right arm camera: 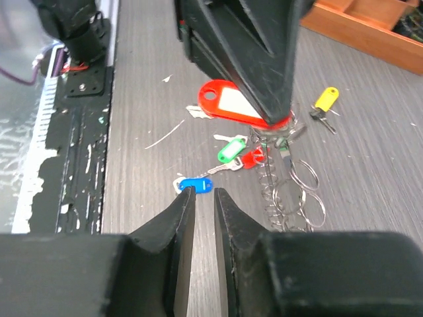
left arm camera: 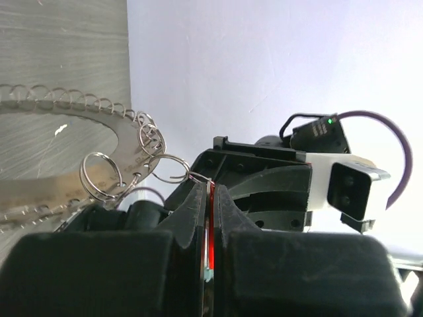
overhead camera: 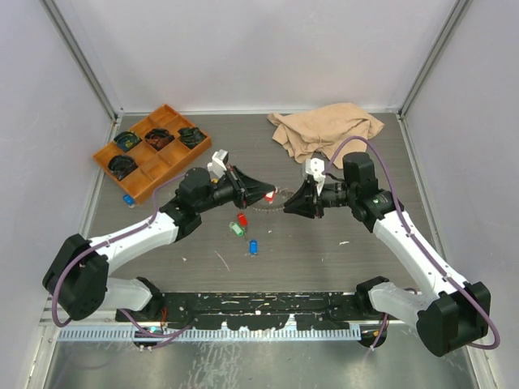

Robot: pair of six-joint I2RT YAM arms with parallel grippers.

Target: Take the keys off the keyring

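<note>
My left gripper [overhead camera: 265,194] is shut on a red key tag with a white label [right arm camera: 228,102], seen edge-on as a red sliver between the pads [left arm camera: 211,224]. The silvery keyring [left arm camera: 135,148], rimmed with small split rings, hangs from that tag well above the table [right arm camera: 291,191]. My right gripper [right arm camera: 203,191] faces it from the right, jaws a narrow gap apart with nothing between them. Loose keys lie on the table: a blue key [right arm camera: 197,185] just past the right fingertips, a green key [right arm camera: 229,150], a small red key [right arm camera: 251,158] and a yellow key [right arm camera: 326,99].
A wooden compartment tray [overhead camera: 151,188] holding dark coiled bundles sits at the back left. A crumpled tan cloth [overhead camera: 324,130] lies at the back right. Another small blue item [overhead camera: 128,198] lies by the tray's near corner. Metal frame posts stand at the table's sides.
</note>
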